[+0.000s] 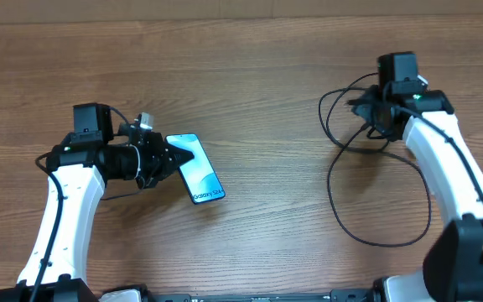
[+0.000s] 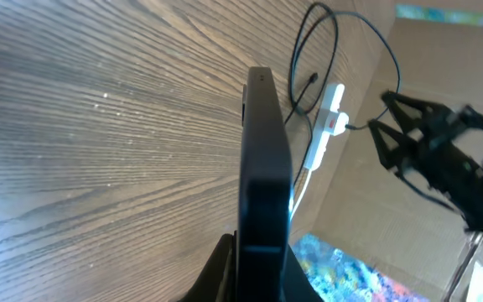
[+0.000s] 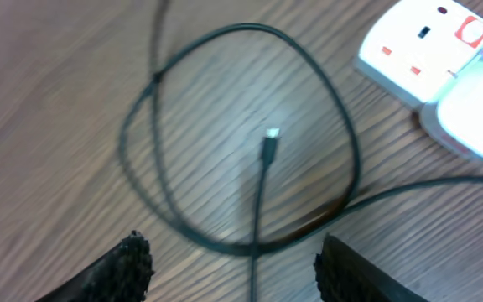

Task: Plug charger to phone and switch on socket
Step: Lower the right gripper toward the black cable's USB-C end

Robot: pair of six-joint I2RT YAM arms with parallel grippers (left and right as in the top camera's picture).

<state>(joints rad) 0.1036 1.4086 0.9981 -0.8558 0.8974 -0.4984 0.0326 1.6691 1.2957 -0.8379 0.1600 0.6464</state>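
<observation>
The left end effector [image 1: 174,159] is seen on the left side of the wooden surface [image 1: 250,252]. Its two fingers are pressed onto one end of the phone [image 1: 198,172], so the phone is clamped. The blue screen is turned up. The end with the small word on it is pointed away from the fingers. In the left wrist view the phone [image 2: 262,168] is seen from its thin dark edge, sticking out from between the fingers [image 2: 216,273]. It cannot be told if the phone is touching the surface.

Far to the right, the charger [image 1: 329,180] is laid on the surface in big loose loops, well apart from the phone. The right end effector [image 1: 367,113] is held over the top part of these loops. In the right wrist view its fingers [image 3: 128,264] are spread apart and nothing is gripped. The charger [image 3: 261,201] is seen running up between them, and its plug end [image 3: 271,138] is lying inside a loop, ahead of the fingers and not touched by them.

The socket [image 3: 422,46] is seen at the top right of that view, just beside the loop, with red marks on it. A blurred white block [image 3: 476,109] is seen at its near end. In the left wrist view the socket [image 2: 327,126] is seen with a thick white cord [image 2: 300,189] coming from it.
</observation>
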